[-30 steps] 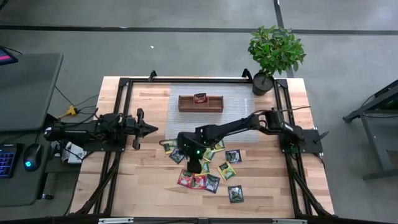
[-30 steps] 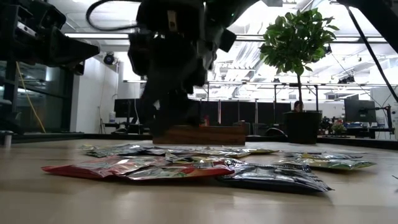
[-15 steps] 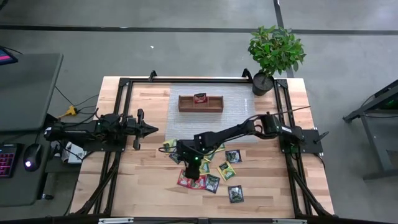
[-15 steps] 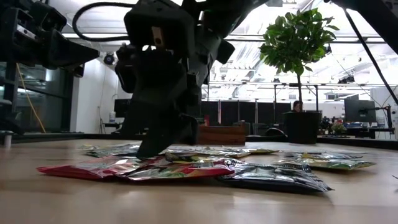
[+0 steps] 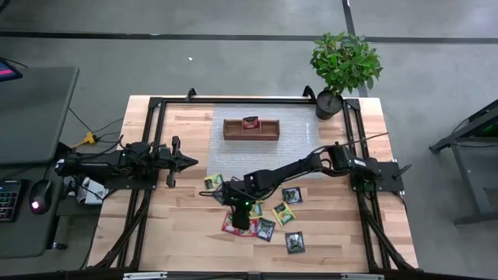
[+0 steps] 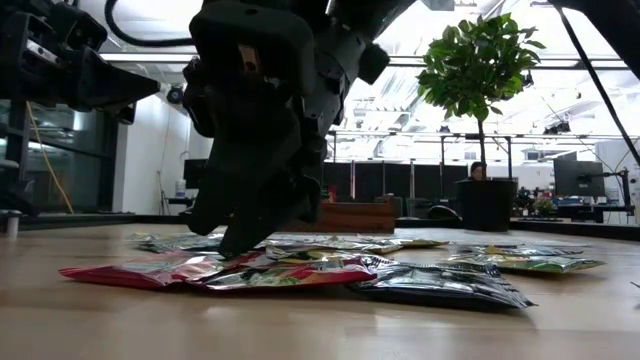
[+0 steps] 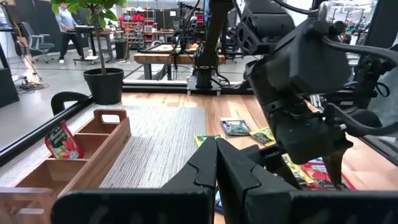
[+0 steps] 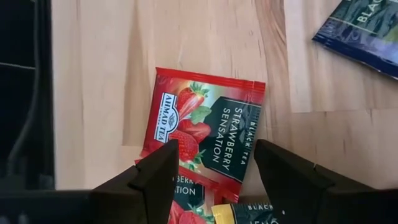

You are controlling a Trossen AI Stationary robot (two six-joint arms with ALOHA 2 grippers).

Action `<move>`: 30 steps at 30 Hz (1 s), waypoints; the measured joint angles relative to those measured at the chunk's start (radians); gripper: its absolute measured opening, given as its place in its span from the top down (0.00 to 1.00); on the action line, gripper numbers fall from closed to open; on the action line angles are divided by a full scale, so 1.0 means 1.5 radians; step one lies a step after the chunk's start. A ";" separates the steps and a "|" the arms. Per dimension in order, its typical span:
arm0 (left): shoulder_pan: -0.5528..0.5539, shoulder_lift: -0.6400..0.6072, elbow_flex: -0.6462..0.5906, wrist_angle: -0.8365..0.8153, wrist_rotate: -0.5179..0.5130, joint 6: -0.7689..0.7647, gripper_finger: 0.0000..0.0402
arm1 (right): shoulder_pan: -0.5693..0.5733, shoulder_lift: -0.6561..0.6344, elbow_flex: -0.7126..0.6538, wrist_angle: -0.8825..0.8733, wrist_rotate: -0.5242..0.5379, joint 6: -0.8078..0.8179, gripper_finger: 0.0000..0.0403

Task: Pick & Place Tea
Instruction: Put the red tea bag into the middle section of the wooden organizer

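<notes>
Several flat tea packets lie in a loose pile on the table's near middle: red ones, dark ones and yellow-green ones. My right gripper points down over the red ones and is open. In the right wrist view its fingers stand on either side of a red strawberry packet that lies flat on the wood. The low view shows a fingertip down at the pile. My left gripper waits shut over the table's left part. My right gripper comes from above, pointing down, with its open fingertips low at the red strawberry packet's near edge. I cannot tell whether they touch it. The packet lies flat, partly over another red packet.
The brown wooden tray sits on a grey mat toward the far edge, with one red packet in its middle compartment. A potted plant stands at the far right corner. Bare wood lies along the near edge.
My right gripper has moved down, to low over the red packets. The packets have stayed where they were.
</notes>
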 joint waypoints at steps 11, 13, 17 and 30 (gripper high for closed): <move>0.000 0.000 0.000 0.000 0.000 0.000 1.00 | 0.017 0.017 0.001 -0.013 0.068 0.004 0.50; 0.000 0.000 0.000 0.000 0.000 0.000 1.00 | 0.020 0.018 0.001 -0.016 0.079 0.004 0.54; 0.000 0.000 0.000 0.000 0.000 0.000 1.00 | 0.022 0.018 0.000 -0.023 0.105 0.002 0.63; 0.000 0.000 0.000 0.000 0.000 0.000 1.00 | 0.020 0.025 0.000 -0.038 0.124 -0.015 0.93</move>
